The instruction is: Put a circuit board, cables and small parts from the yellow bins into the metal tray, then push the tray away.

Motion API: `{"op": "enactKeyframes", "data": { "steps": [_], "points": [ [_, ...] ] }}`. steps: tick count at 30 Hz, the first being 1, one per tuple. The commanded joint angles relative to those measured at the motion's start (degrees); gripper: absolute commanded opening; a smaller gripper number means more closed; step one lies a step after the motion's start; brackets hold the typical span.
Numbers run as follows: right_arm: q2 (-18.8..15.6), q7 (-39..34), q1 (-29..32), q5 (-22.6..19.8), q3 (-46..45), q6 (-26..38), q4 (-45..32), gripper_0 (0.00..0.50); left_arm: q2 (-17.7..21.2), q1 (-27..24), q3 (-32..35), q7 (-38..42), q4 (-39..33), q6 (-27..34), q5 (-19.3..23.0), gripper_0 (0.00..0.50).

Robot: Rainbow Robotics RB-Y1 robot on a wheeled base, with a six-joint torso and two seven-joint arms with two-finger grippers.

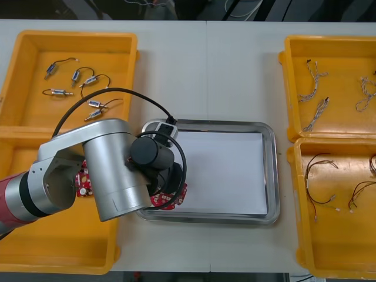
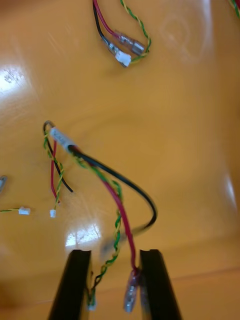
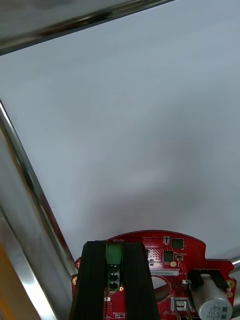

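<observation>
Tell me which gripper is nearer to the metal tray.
Left. The left gripper is over the metal tray's near left corner, shut on a red circuit board. The right gripper is off over a yellow bin, above its cables.

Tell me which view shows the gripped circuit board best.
Left wrist view: the circuit board sits clamped in the left gripper over the metal tray. Front view: a red edge of it under the left arm. Right wrist view: cables in a yellow bin.
</observation>
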Motion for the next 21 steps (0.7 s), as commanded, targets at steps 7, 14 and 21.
{"op": "enactKeyframes", "data": {
  "steps": [7, 14, 21],
  "points": [
    [1.6, 3.8, 2.5, -0.5, -0.9, -0.5, -2.1, 0.5, -1.8, -2.0, -3.5, 5.8, 2.9, -3.2, -3.0, 0.0],
    [1.6, 3.7, 2.5, -0.8, -2.7, 1.5, -4.6, 0.5, -2.3, -2.0, -5.2, 6.5, 4.0, -3.8, -4.9, 0.0],
    [1.4, 3.9, 2.4, -1.0, -4.9, 3.0, -6.9, 0.5, -2.3, -2.0, -5.7, 7.4, 4.4, -4.1, -4.9, 0.0]
  ]
}}
